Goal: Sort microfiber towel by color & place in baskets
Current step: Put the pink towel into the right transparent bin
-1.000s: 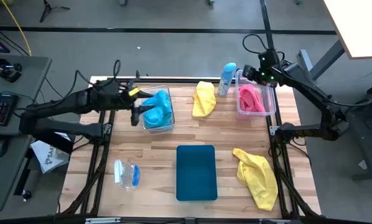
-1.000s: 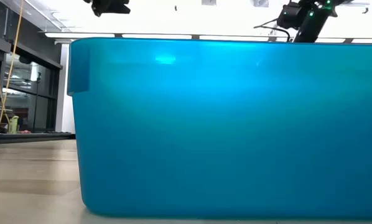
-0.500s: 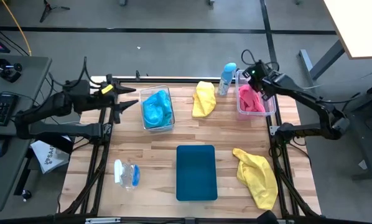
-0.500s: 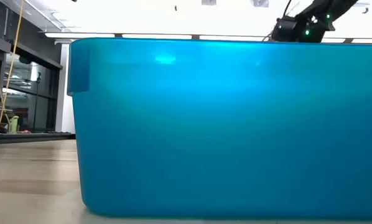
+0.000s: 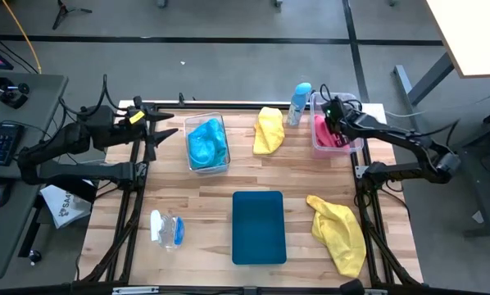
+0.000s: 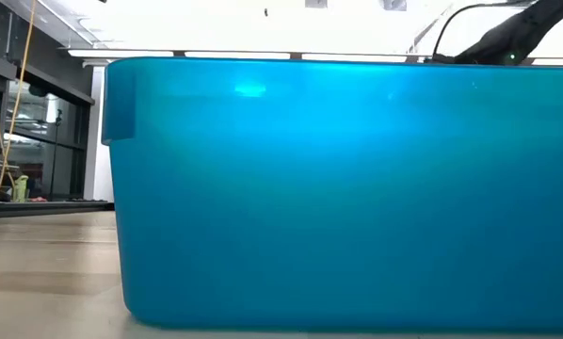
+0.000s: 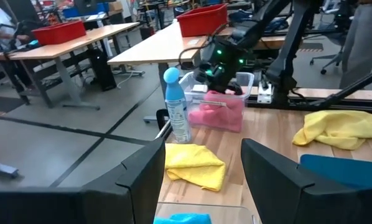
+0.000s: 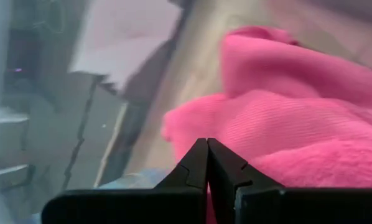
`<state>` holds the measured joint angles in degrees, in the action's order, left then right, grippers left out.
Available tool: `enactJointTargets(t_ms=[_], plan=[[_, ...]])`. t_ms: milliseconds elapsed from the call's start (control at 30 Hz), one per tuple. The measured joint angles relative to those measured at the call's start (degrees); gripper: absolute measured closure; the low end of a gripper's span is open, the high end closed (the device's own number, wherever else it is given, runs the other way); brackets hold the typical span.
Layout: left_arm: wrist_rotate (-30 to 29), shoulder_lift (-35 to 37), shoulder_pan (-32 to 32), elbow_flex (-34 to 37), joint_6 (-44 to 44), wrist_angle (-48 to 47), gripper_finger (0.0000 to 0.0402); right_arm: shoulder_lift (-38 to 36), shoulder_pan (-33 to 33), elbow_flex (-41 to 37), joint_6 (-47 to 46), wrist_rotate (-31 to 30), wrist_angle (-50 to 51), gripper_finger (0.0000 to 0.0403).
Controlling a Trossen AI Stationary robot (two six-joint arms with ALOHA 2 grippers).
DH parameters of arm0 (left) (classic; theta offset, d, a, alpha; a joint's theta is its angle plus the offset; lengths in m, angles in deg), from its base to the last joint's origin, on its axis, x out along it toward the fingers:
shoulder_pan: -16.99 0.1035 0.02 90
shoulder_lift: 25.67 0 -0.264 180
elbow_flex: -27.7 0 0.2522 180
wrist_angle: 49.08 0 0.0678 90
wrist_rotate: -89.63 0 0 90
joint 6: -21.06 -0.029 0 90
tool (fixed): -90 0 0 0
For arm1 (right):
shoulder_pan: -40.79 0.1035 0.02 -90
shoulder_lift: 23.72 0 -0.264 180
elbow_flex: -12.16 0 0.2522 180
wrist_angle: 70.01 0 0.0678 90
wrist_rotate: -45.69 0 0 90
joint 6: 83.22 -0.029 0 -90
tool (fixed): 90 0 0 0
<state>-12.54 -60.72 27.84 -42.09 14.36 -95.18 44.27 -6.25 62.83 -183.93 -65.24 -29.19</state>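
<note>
A pink microfiber towel (image 5: 330,131) lies in the clear basket (image 5: 356,141) at the far right. My right gripper (image 5: 332,116) reaches down into that basket, shut, with its tips at the pink cloth (image 8: 285,118). A blue towel (image 5: 206,142) fills the clear basket (image 5: 223,165) at the far left. My left gripper (image 5: 160,131) hangs open just left of it, holding nothing. One yellow towel (image 5: 269,129) lies on the table between the two baskets. Another yellow towel (image 5: 339,233) lies at the near right. The dark-teal tray (image 5: 258,227) sits near the front middle. My right gripper comes at the pink towel from above at a slant, inside the basket. Its shut fingertips (image 8: 201,155) stand at a fold of the cloth (image 8: 192,124). No cloth shows between the tips. I cannot tell whether they touch the towel.
A clear bottle with a light-blue cap (image 5: 300,102) stands between the far yellow towel and the pink basket. A small clear bottle with a blue label (image 5: 166,229) lies at the near left. The teal tray's wall (image 6: 338,188) fills the low view.
My left gripper has drawn back from the blue towel's basket toward the table's left edge. My right gripper has come down from above the far rim of the pink towel's basket into the basket, onto the pink cloth.
</note>
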Motion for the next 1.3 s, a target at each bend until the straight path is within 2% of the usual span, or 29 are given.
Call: enactJointTargets(t_ms=[267, 733, 933, 1300], plan=[[-2.31, -0.02, 0.00, 0.00, 1.85, 0.00, 0.0202, 0.00, -2.88, -4.98, -1.94, 4.41, -1.19, 0.0402], [-2.34, -0.02, 0.00, 0.00, 1.97, 0.00, 0.0202, 3.07, -3.70, -9.71, -4.73, 6.70, -3.94, 0.0403], [-2.60, -0.02, 0.00, 0.02, 1.98, 0.00, 0.0202, 3.50, -3.72, -9.57, -4.42, 4.93, -10.19, 0.0403], [-2.62, -0.02, 0.00, 0.02, 2.00, 0.01, 0.0202, 2.31, -4.47, -3.45, 1.00, 0.89, -8.43, 0.0403]])
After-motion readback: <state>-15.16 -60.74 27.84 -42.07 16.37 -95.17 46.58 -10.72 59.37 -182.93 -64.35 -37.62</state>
